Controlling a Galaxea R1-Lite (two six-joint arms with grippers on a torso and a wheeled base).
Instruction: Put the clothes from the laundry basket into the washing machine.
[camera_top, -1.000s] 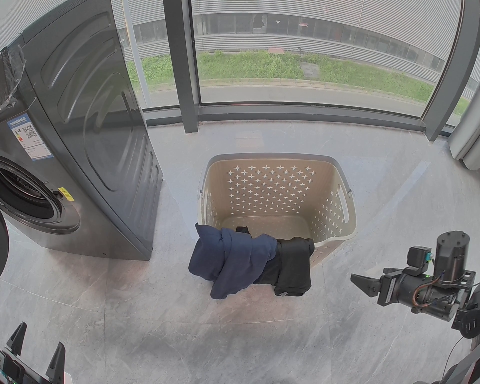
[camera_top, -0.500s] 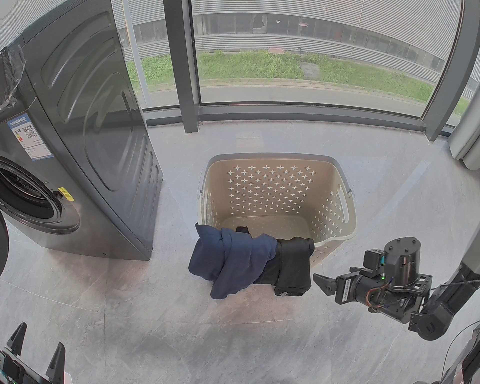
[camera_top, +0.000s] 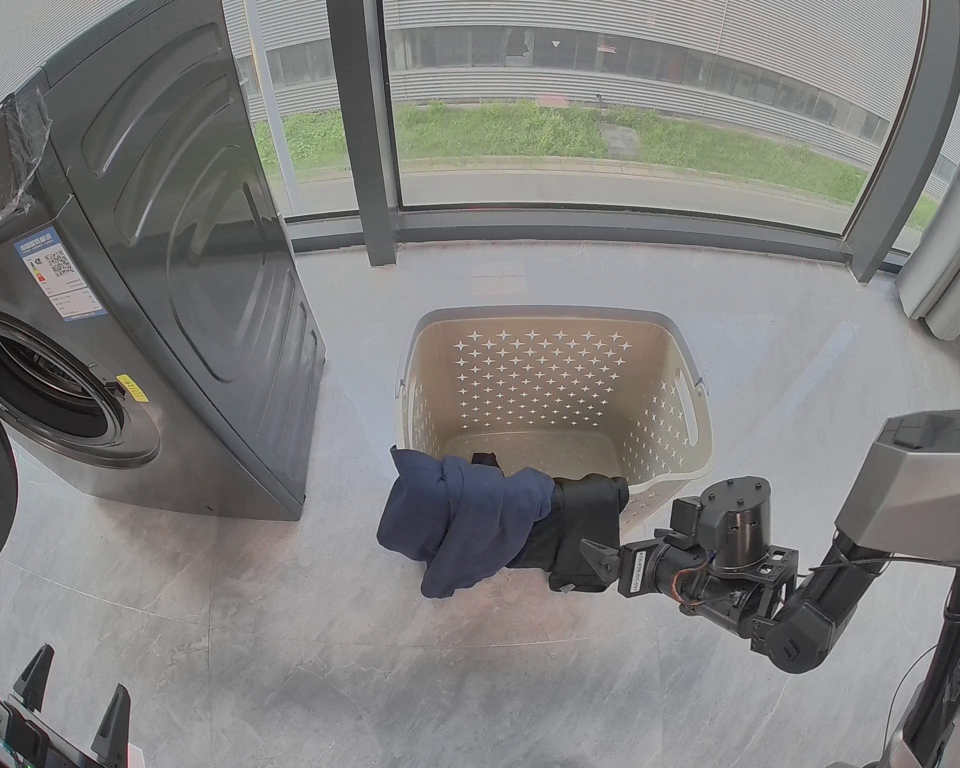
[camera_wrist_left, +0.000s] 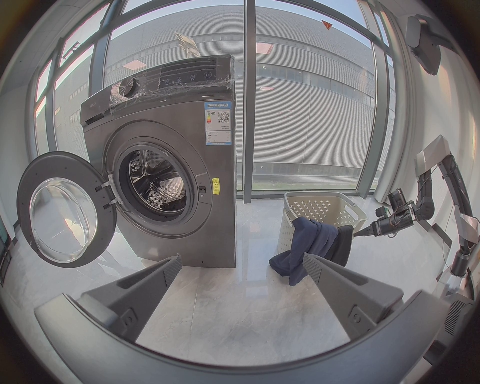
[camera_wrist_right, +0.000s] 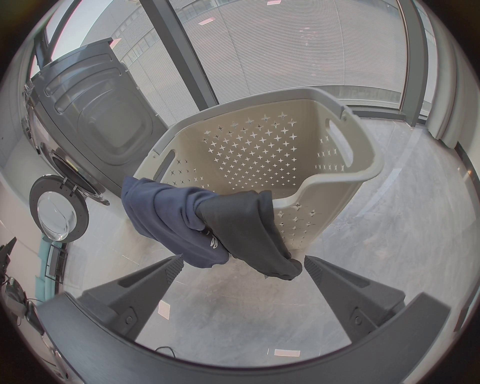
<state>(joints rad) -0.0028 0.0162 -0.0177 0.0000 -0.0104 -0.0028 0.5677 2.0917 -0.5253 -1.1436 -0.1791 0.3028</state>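
A beige laundry basket (camera_top: 555, 400) stands on the floor. A navy garment (camera_top: 455, 515) and a black garment (camera_top: 580, 530) hang over its near rim. My right gripper (camera_top: 598, 555) is open, low beside the basket, its tips just at the black garment's right edge. In the right wrist view the black garment (camera_wrist_right: 250, 230) and the navy garment (camera_wrist_right: 165, 215) hang just ahead of the right gripper (camera_wrist_right: 242, 260). The washing machine (camera_top: 150, 250) stands to the left, with its round door (camera_wrist_left: 62, 207) swung open and the drum (camera_wrist_left: 155, 182) exposed. Near the bottom left corner, my left gripper (camera_top: 80, 675) is open and holds nothing.
A glass window wall with a dark post (camera_top: 360, 130) runs behind the basket. A pale curtain (camera_top: 935, 270) hangs at the far right. Grey tiled floor (camera_top: 350, 650) lies open between the basket, the machine and me.
My right arm has swung left across the floor, bringing its open gripper from the far right up to the black garment. The left gripper and the clothes have stayed put.
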